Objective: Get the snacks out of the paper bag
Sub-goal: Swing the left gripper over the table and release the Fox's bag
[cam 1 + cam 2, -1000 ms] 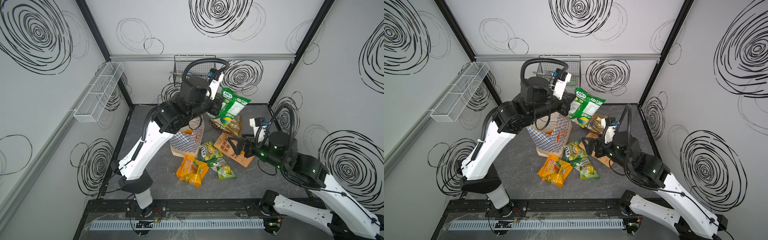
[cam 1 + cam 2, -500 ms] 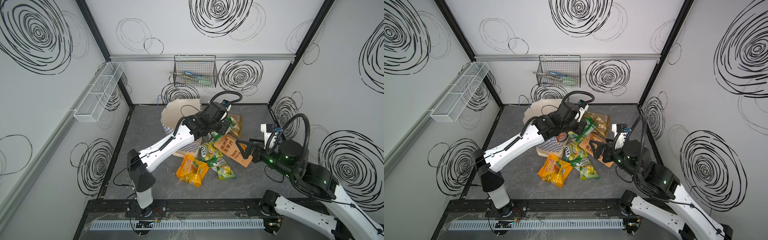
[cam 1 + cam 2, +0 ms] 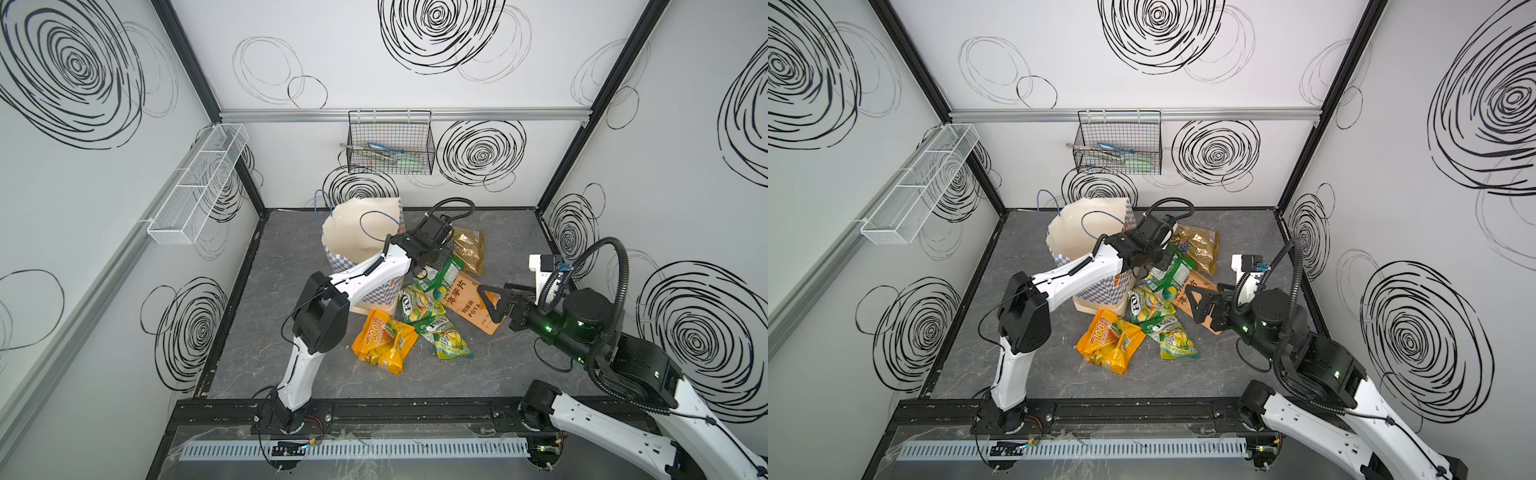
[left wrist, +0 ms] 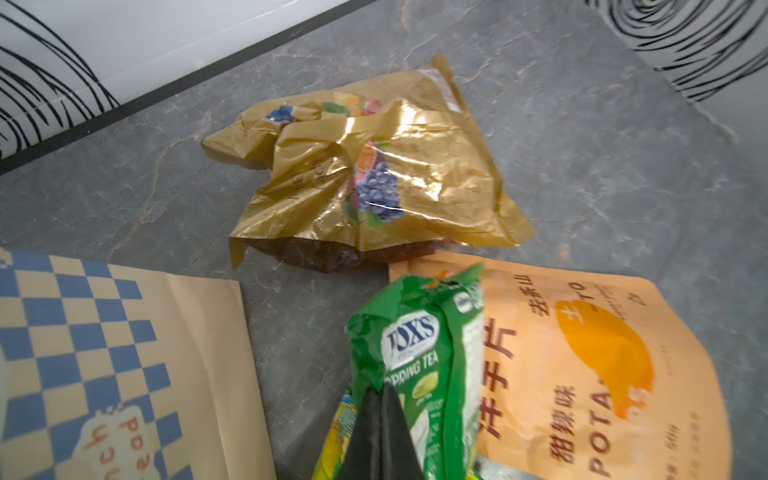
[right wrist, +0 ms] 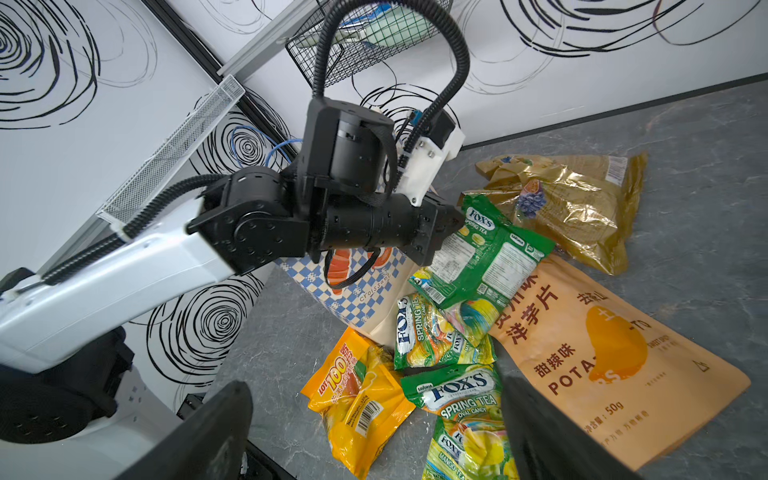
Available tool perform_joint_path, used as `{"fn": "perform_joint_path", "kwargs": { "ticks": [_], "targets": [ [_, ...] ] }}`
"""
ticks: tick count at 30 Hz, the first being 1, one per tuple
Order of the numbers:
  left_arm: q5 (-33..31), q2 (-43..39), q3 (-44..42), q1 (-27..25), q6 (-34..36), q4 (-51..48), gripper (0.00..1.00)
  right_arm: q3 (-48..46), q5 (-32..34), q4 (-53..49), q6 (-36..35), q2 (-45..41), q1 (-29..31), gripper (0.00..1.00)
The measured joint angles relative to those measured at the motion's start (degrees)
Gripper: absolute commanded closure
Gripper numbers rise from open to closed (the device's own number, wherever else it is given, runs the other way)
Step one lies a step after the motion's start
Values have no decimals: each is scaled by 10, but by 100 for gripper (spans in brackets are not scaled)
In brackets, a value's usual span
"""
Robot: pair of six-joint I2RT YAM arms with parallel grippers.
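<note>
Left gripper point(image 5: 451, 226), clamped on one end of the green crinkly candy packet point(image 5: 494, 253), holds it pointing straight ahead over the orange-tan pouch point(image 5: 602, 353); the cream checkered paper bag point(image 5: 353, 307) stands just to the left. Right gripper point(image 3: 491, 305): wide, empty.

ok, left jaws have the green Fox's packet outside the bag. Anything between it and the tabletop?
Yes. The green Fox's packet, in the jaws of the left gripper, is over the orange pouch and a green-yellow pack beside the paper bag. It would likely land on those, not bare tabletop.
</note>
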Motion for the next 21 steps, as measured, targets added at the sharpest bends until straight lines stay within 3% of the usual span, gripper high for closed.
{"fn": "perform_joint_path", "kwargs": {
  "ticks": [5,6,12,21],
  "targets": [
    [33,57,61,33,-7,-8,98,0,9,-2,-5,6,0,3],
    [37,60,67,36,-7,-9,91,0,11,-4,-6,10,0,3],
    [52,60,134,35,-8,-26,71,-2,15,-14,-14,40,0,3],
    [65,-13,151,31,-6,-51,60,-4,22,-14,-28,58,-1,3]
  ]
}}
